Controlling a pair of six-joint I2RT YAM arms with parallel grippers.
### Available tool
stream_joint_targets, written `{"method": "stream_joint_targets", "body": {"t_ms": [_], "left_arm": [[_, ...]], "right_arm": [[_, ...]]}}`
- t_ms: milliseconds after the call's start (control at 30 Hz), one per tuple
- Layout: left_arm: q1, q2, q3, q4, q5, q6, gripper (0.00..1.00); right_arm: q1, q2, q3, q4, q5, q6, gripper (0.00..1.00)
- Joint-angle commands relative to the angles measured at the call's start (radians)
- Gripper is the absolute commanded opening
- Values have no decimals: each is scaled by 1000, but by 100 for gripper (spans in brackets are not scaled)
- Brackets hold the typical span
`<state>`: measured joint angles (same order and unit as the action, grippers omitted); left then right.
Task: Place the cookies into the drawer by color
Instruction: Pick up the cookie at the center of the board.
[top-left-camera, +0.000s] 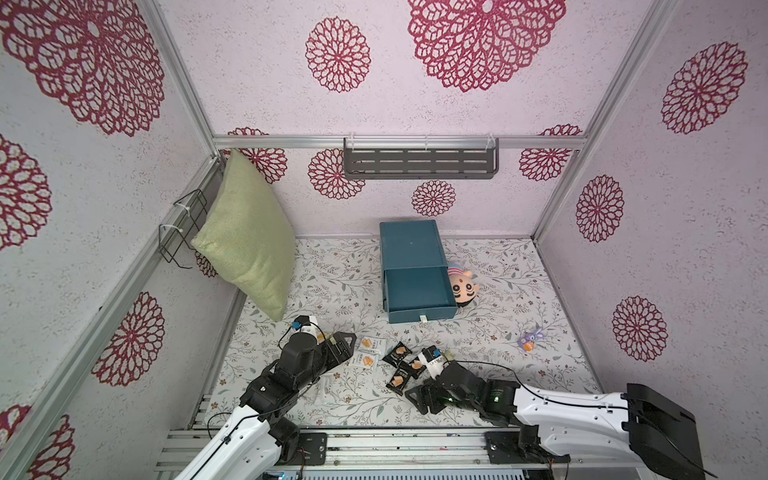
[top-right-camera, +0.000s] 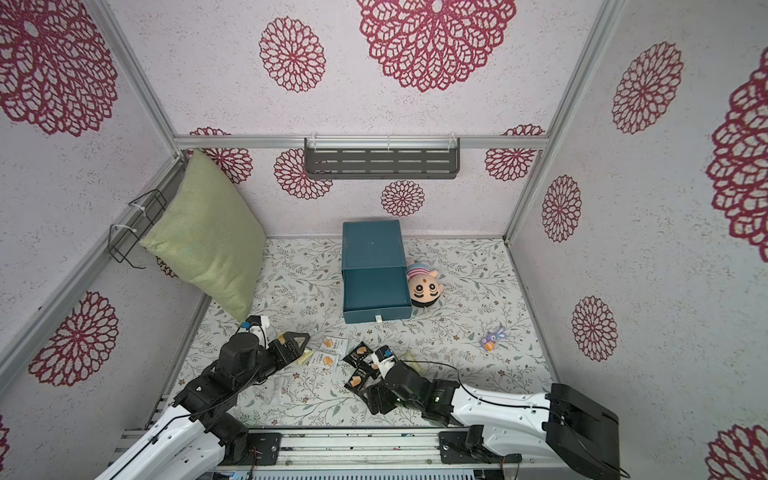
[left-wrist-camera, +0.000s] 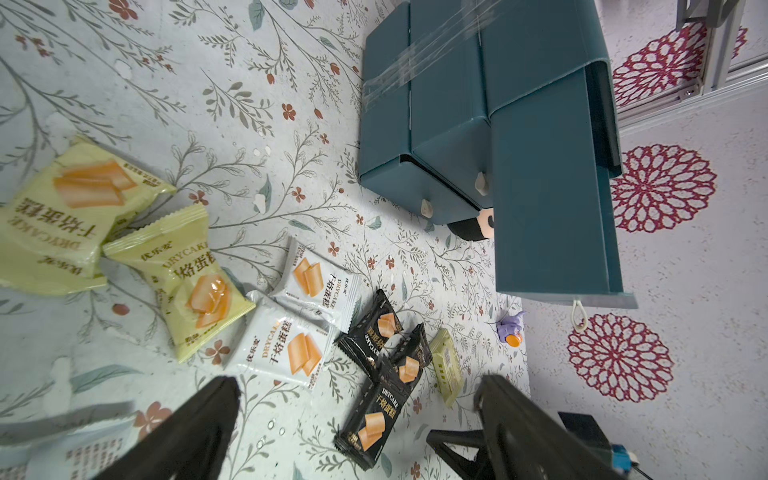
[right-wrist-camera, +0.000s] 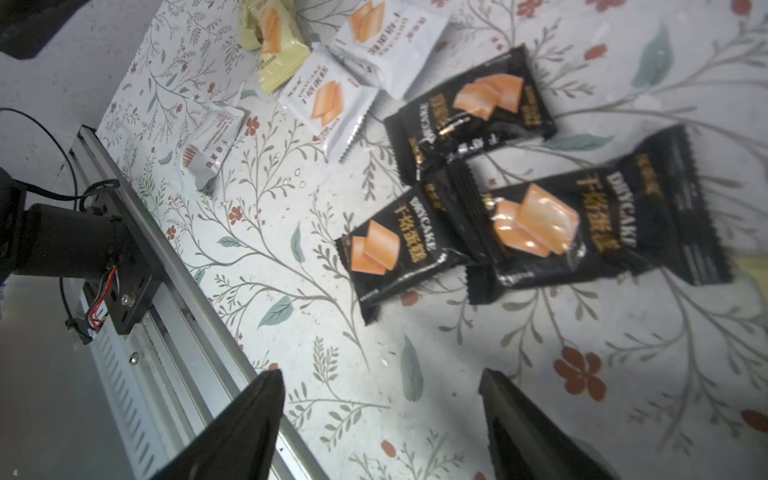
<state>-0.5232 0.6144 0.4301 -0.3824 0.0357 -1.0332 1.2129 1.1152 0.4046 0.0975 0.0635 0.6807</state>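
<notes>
Right wrist view: 3, perhaps 4, black cookies (right-wrist-camera: 536, 224) overlap on the floral cloth (right-wrist-camera: 291, 232). 2 white cookies (right-wrist-camera: 328, 99) lie just beside them, and yellow cookies (left-wrist-camera: 199, 282) lie nearer the left gripper (left-wrist-camera: 357, 386), whose jaws stand wide apart. The drawer (top-left-camera: 409, 245) sits well apart with its top tray (top-left-camera: 417, 291) pulled out and bare cloth between. The right gripper (right-wrist-camera: 380, 376) hangs spread and empty by the front rail (right-wrist-camera: 174, 299).

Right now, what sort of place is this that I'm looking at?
Probably a staged robot test booth dressed as a home corner: aluminium frame rails hold wallpapered panels, a left arm and right arm reach in, and a green pillow and teal drawer chest sit on floral cloth.
</notes>
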Motion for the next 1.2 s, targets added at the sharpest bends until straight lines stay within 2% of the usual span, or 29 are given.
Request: {"method": "stream_joint_targets", "body": {"t_ms": [0,167,267,300,400,567,1167], "left_arm": [[-11,4,-3,3,-23,8,97],[-11,10,5,-17,-38,18,97],[-11,9,1,-13,-37,17,97],[-11,8,-1,-13,-37,15,98],[-11,4,0,-13,-35,15,97],[-11,-6,-2,-19,-32,17,97],[-11,-63,-16,-9,-18,22,97]], "right_arm": [[25,37,99,-79,103,-72,82],[25,109,166,-148,127,-28,83],[25,158,188,-116,107,45,83],[62,178,197,-106,107,67,83],[85,237,223,-101,116,118,83],[89,335,250,-85,104,174,83],[79,626,552,-420,325,99,87]]}}
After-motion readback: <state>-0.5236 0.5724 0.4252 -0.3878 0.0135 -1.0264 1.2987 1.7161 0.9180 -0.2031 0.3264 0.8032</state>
